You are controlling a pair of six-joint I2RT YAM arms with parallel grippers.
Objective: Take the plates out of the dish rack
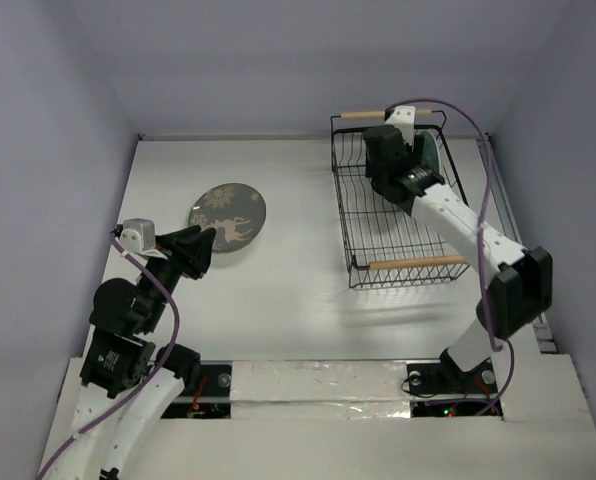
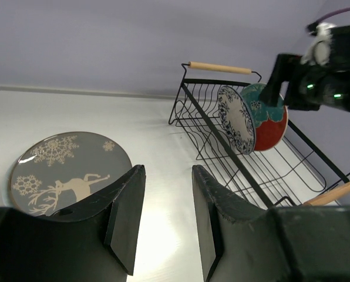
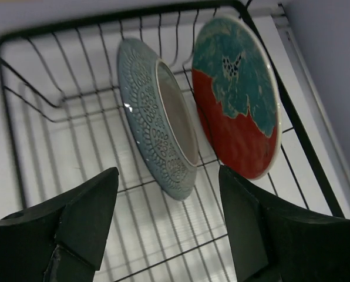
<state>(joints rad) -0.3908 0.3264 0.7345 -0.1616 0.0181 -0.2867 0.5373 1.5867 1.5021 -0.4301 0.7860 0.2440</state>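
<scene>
The dark grey deer plate lies flat on the table left of centre; it also shows in the left wrist view. My left gripper is open and empty, just beside the plate's near edge. The black wire dish rack stands at the right. Two plates stand on edge in it: a pale patterned plate and a red and teal plate. My right gripper is open above them, inside the rack's far end; its fingers straddle the pale plate's lower rim. No white plate shows.
The rack has wooden handles at the far end and the near end. Walls enclose the table at the back and both sides. A purple cable loops over the right arm.
</scene>
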